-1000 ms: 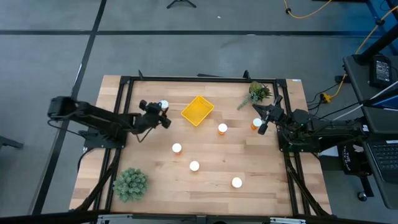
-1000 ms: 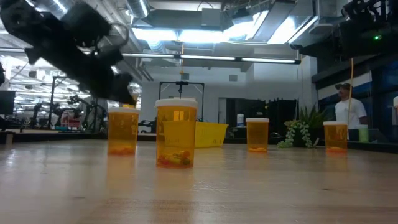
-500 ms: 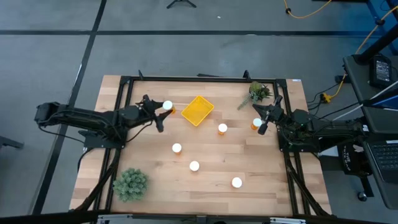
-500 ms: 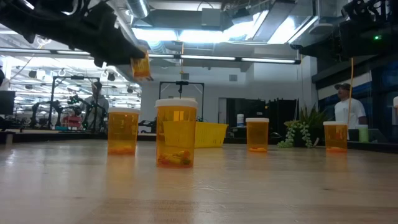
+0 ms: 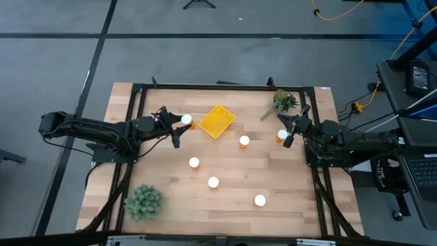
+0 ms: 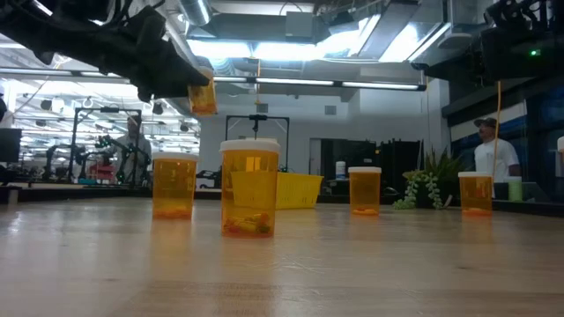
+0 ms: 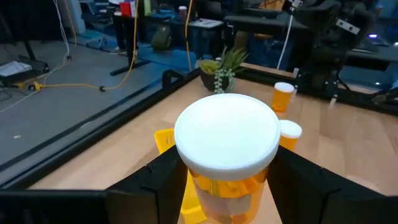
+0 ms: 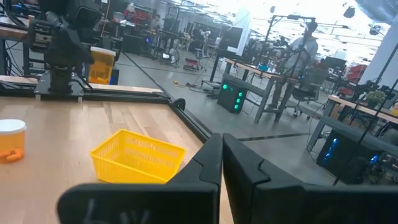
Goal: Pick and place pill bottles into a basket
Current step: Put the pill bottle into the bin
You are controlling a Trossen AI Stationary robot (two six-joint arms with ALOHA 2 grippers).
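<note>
six orange pill bottles with white caps and a yellow basket (image 5: 217, 121) on a wooden table. one bottle (image 5: 186, 120) is lifted clear of the table, just left of the basket. four bottles (image 5: 194, 162) stand upright mid-table, a sixth bottle (image 5: 280, 136) at the right edge. the basket sits turned at an angle.

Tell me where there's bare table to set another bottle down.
Free: the near right corner beyond the pill bottle, and the stretch between the bushy plant and the bottle. Crowded: around the basket, where the left gripper holds a bottle aloft, and by the right gripper.
</note>
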